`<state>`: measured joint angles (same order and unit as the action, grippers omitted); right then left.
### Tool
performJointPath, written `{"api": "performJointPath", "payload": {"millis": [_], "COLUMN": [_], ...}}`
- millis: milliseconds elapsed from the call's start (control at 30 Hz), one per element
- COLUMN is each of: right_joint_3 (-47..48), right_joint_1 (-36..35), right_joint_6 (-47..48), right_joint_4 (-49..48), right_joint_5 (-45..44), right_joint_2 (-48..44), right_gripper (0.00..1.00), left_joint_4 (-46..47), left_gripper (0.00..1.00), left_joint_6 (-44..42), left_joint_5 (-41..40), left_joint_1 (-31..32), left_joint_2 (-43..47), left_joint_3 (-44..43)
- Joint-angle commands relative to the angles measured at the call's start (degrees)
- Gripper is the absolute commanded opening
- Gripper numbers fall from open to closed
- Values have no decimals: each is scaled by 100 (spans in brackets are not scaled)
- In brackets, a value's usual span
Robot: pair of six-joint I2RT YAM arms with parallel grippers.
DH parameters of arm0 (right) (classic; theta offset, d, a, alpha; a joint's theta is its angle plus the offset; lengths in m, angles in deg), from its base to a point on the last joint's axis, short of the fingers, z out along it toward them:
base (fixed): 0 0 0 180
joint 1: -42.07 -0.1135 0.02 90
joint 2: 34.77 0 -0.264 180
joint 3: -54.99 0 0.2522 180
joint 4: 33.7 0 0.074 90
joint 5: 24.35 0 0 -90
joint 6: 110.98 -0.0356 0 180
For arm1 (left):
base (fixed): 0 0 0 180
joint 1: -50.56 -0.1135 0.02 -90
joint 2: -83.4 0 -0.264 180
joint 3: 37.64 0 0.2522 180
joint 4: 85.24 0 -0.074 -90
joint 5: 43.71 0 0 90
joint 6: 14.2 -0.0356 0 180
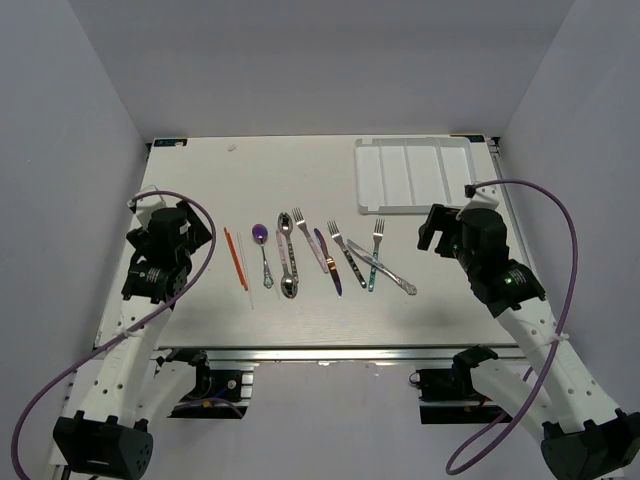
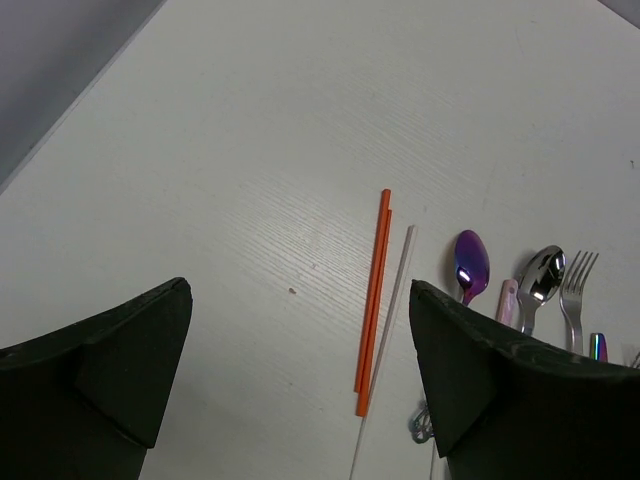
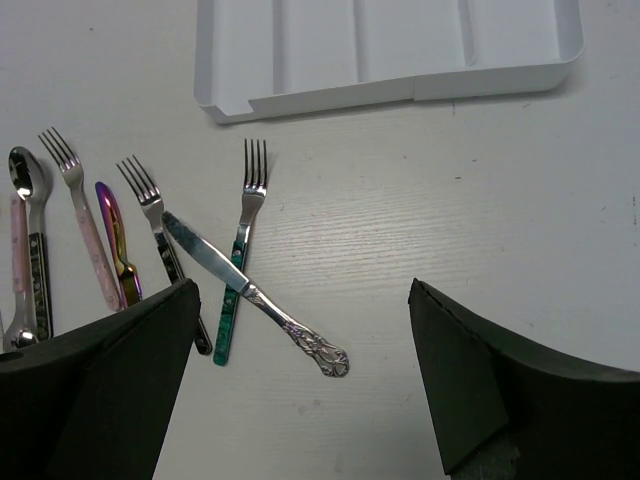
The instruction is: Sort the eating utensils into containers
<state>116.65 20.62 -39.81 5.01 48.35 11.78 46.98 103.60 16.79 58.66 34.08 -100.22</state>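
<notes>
The eating utensils lie in a row mid-table. From the left they are orange chopsticks [image 1: 235,258], a purple spoon [image 1: 261,235], silver spoons, a pink-handled fork, a purple-gold knife [image 1: 327,262], a black-handled fork, a teal-handled fork [image 1: 375,258] and a silver knife [image 1: 385,270] lying across it. The white tray [image 1: 415,175] with long compartments sits at the back right and holds nothing. My left gripper [image 1: 180,235] is open and empty, left of the chopsticks [image 2: 373,300]. My right gripper [image 1: 438,228] is open and empty, right of the silver knife [image 3: 255,295], in front of the tray [image 3: 390,50].
A pale chopstick [image 2: 392,315] lies just right of the orange pair. Grey walls enclose the table on three sides. A small white speck [image 1: 232,148] lies at the back left. The arm cables loop out past both table sides.
</notes>
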Motion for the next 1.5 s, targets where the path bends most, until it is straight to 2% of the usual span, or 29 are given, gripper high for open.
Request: {"api": "performJointPath", "payload": {"millis": [0, 100, 300, 400, 433, 567, 633, 667, 733, 900, 1067, 1233, 1333, 1467], "right_joint_3": [88, 62, -360, -483, -422, 447, 773, 843, 870, 1142, 1064, 941, 949, 862], "right_joint_1": [-17, -8, -8, -43, -78, -482, -754, -833, -852, -852, -852, -852, -852, -852], "right_joint_6": [125, 300, 976, 1694, 1855, 2734, 3207, 3341, 3691, 3852, 3940, 3957, 3992, 3984], "right_joint_4": [-271, -350, -1202, -1537, -1493, -458, 17, 123, 99, 237, 265, 72, 19, -52], "right_joint_5": [235, 560, 2089, 2791, 2828, 2030, 1608, 1442, 1387, 1782, 1844, 1827, 1826, 1818], "right_joint_2": [-40, -75, -181, 134, 527, 2005, 2718, 2911, 3316, 4141, 4547, 4688, 4820, 5004], "right_gripper": [89, 89, 89, 89, 89, 89, 87, 82, 80, 66, 57, 57, 52, 40], "left_joint_4": [133, 176, 229, 220, 229, 326, 335, 335, 335, 379, 387, 387, 387, 387], "left_gripper": [98, 98, 98, 98, 98, 98, 98, 98, 98, 98, 98, 98, 98, 98], "left_joint_6": [-63, -63, -63, -63, -72, -90, -98, -107, -116, -160, -178, -195, -204, -213], "left_joint_5": [164, 242, 383, 470, 523, 796, 831, 840, 910, 1034, 1069, 1086, 1095, 1069], "left_joint_1": [25, 25, 16, 16, 8, 8, 8, 8, -1, 8, 7, 8, 8, -1], "left_joint_2": [238, 344, 292, 178, 160, 203, 221, 204, 160, 133, 124, 72, 89, 89], "left_joint_3": [65, 65, 92, 65, 65, 83, 100, 100, 92, 101, 101, 92, 100, 109]}}
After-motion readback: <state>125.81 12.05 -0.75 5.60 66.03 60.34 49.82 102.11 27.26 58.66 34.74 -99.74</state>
